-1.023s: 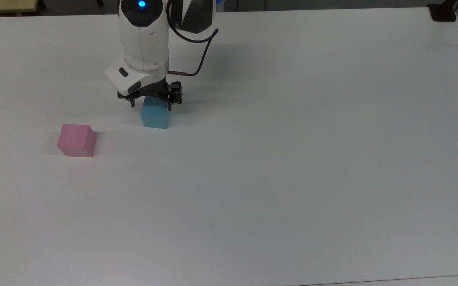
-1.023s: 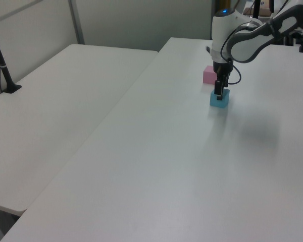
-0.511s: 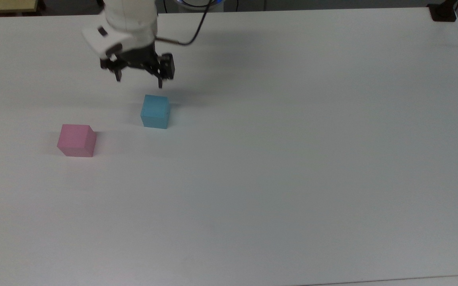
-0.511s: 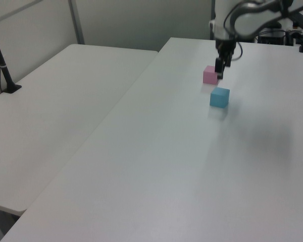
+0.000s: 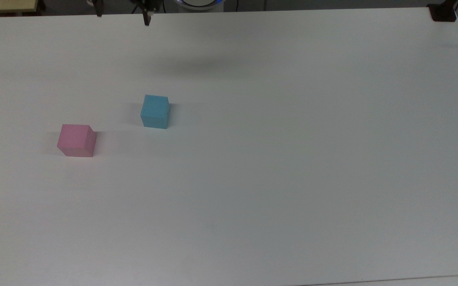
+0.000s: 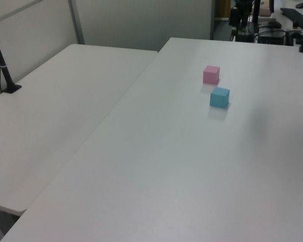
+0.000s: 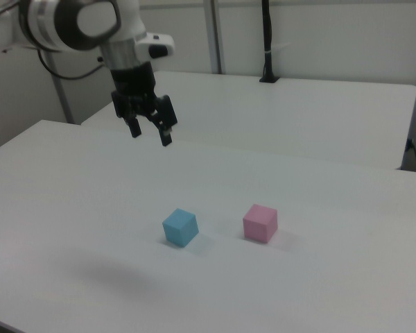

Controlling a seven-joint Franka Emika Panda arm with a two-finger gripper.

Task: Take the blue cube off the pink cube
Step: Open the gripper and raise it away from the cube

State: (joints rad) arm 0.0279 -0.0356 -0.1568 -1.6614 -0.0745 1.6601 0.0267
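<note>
Right view shows the pincer high above the worktop with fingers spread and empty, since the blue cube sits flat on the worktop, apart and left of the pink cube, so the unstacking looks done.

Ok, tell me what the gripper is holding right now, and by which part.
Nothing is held. The gripper hangs open and empty above the table, while the blue cube and the pink cube sit apart on it.
</note>
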